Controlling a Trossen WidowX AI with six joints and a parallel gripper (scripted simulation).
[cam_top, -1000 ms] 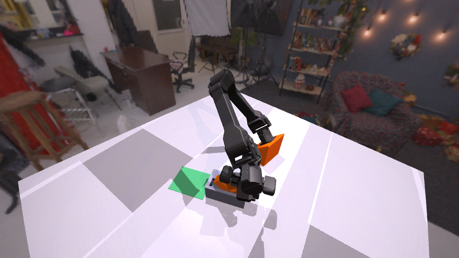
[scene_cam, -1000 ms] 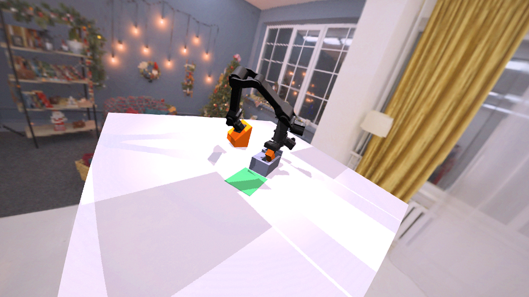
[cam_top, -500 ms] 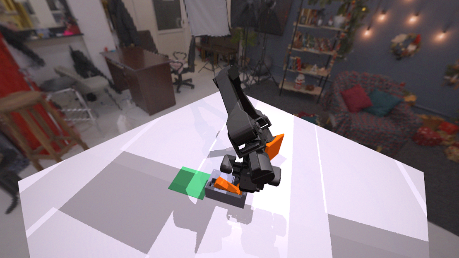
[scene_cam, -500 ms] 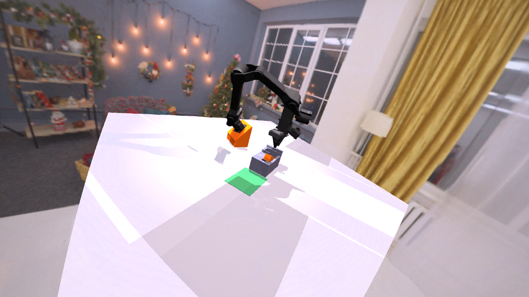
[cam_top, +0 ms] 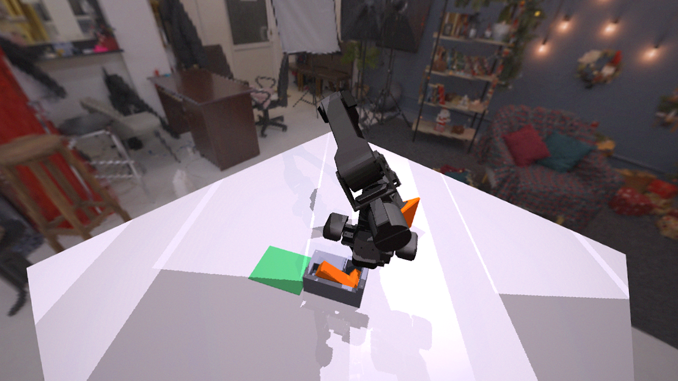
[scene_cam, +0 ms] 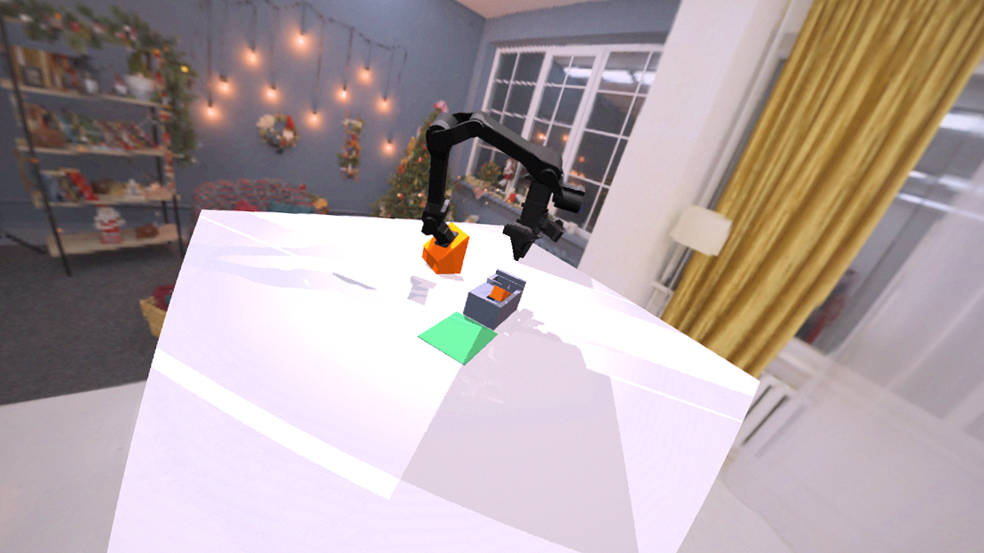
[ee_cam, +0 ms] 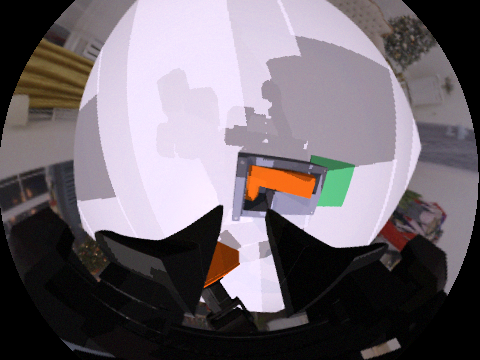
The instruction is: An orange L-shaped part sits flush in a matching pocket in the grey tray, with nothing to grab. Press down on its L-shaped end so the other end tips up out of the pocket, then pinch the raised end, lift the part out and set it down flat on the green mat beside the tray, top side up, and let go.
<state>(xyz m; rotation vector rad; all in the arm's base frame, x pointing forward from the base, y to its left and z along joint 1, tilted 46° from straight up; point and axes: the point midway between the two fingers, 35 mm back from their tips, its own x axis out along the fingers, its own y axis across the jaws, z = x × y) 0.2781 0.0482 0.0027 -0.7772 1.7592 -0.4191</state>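
The orange part [cam_top: 336, 273] lay in the pocket of the grey tray [cam_top: 330, 290], tilted rather than flush: in the top view one arm rose toward the green mat [cam_top: 278, 268] side while the corner sat lower, near the far end of the tray. From the wrist view the part [ee_cam: 279, 182] showed as an L inside the tray [ee_cam: 239, 192], with the mat [ee_cam: 335, 182] touching the tray's side. In the exterior view the tray [scene_cam: 490, 304] stood just behind the mat [scene_cam: 458, 336] on the white worktop [scene_cam: 322, 435].

The jaws hung above the tray, apart from it, part-way spread with nothing between them; bare worktop showed through the gap. In the exterior view the jaws [scene_cam: 517, 249] pointed down, well clear of the tray's rim. In the top view the wrist [cam_top: 375, 229] covered at most the tray's back corner.

The arm's orange base [scene_cam: 446, 250] sat on the worktop behind the tray.
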